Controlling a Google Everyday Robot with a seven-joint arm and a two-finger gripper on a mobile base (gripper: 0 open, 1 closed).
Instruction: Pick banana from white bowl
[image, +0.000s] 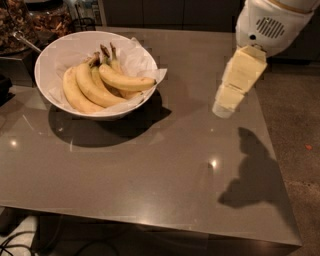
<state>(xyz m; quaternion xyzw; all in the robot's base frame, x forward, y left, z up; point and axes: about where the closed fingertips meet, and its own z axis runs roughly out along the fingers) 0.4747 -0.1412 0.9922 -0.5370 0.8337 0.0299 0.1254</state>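
Observation:
The white bowl (54, 52) stands at the back left of the brown table (150, 170), lined with crumpled white paper. Several yellow bananas lie in it. The banana (126, 81) lies loose on top at the right side of the bowl, its dark stem toward the middle. The others (80, 91) lie together to its left. My gripper (223, 107) hangs from the white arm above the table's right side. It is well to the right of the bowl, apart from it, and holds nothing.
Dark containers with a metal handle (22, 40) stand behind the bowl at the back left. The table's right edge borders bare floor (295, 130). Cables (15, 240) lie below the front left corner. The arm's shadow (247, 175) falls on the table.

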